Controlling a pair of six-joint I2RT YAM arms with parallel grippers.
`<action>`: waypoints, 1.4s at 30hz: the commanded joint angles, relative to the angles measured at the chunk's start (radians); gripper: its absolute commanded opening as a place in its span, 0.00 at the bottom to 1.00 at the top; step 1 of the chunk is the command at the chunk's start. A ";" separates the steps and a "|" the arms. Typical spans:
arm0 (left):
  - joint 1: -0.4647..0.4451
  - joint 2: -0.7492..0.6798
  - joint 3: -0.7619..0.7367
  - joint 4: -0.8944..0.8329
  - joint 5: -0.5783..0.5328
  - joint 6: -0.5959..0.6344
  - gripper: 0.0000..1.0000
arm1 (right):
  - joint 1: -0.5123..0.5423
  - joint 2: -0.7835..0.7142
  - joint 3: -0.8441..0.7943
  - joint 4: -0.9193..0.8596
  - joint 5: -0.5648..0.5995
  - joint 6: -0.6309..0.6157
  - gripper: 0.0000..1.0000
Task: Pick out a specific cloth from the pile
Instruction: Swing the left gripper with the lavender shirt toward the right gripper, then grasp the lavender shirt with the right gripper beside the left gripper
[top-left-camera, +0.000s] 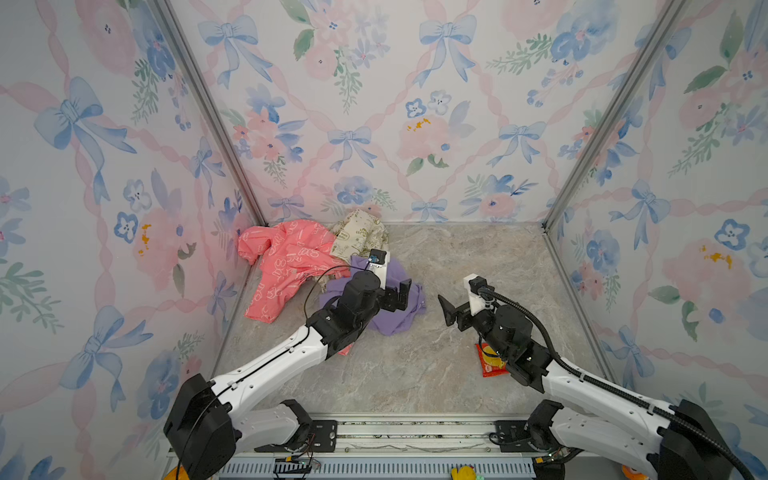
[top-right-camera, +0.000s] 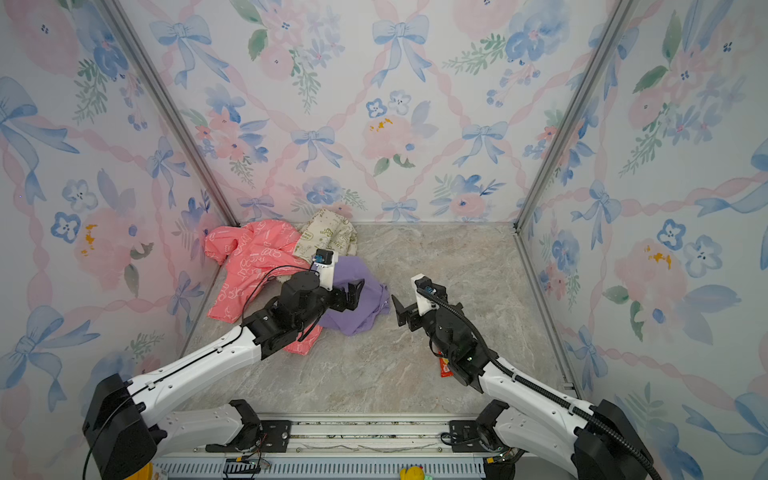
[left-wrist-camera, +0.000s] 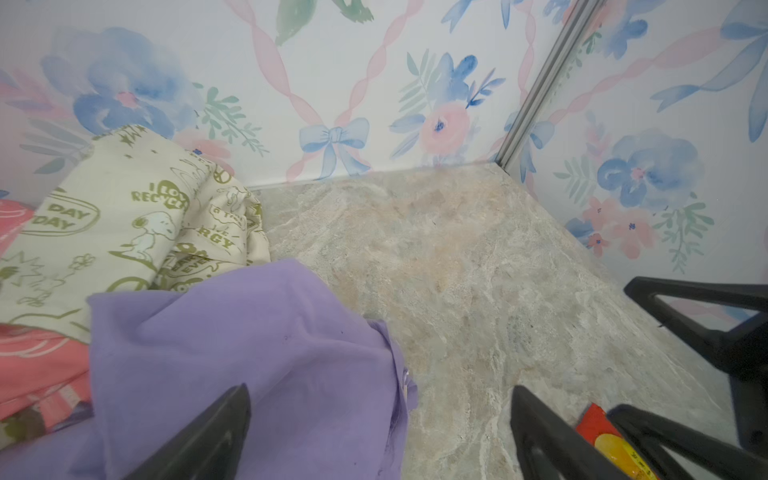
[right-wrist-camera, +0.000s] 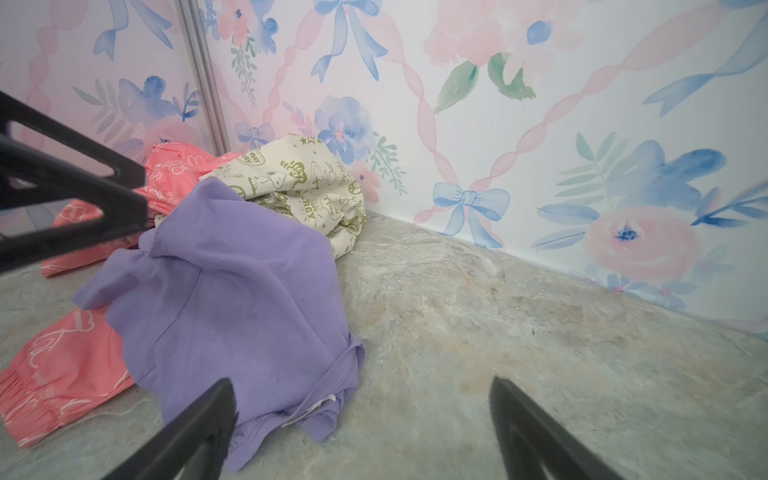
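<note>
The cloth (top-left-camera: 399, 322) (top-right-camera: 359, 320) is a plain lavender-purple garment, crumpled on the marble floor at the pile's near right edge and partly lying over the pink garment. My left gripper (top-left-camera: 401, 291) (top-right-camera: 353, 293) hovers over it, open, holding nothing. In the left wrist view one finger is above the cloth (left-wrist-camera: 249, 353) and the other above bare floor, either side of the left gripper (left-wrist-camera: 379, 390). My right gripper (top-left-camera: 446, 309) (top-right-camera: 401, 311) (right-wrist-camera: 361, 381) stands open just right of the cloth (right-wrist-camera: 232, 299), empty. The pile (top-left-camera: 291, 266) sits in the back left corner.
The pile holds a coral-pink white-printed garment (top-right-camera: 253, 266) (right-wrist-camera: 62, 374) and a cream olive-printed cloth (top-left-camera: 359, 237) (left-wrist-camera: 124, 224) against the back wall. A red snack packet (top-left-camera: 490, 365) (left-wrist-camera: 602, 432) lies under the right arm. Floral walls enclose three sides.
</note>
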 joint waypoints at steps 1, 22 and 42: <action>0.004 -0.083 -0.072 -0.033 -0.079 0.086 0.98 | 0.006 0.073 0.056 0.007 -0.117 0.013 0.97; 0.004 -0.655 -0.287 -0.137 -0.406 0.246 0.98 | 0.201 0.677 0.562 -0.073 -0.178 -0.071 0.98; 0.004 -0.640 -0.289 -0.136 -0.375 0.250 0.98 | 0.208 1.075 0.968 -0.161 -0.031 -0.126 0.58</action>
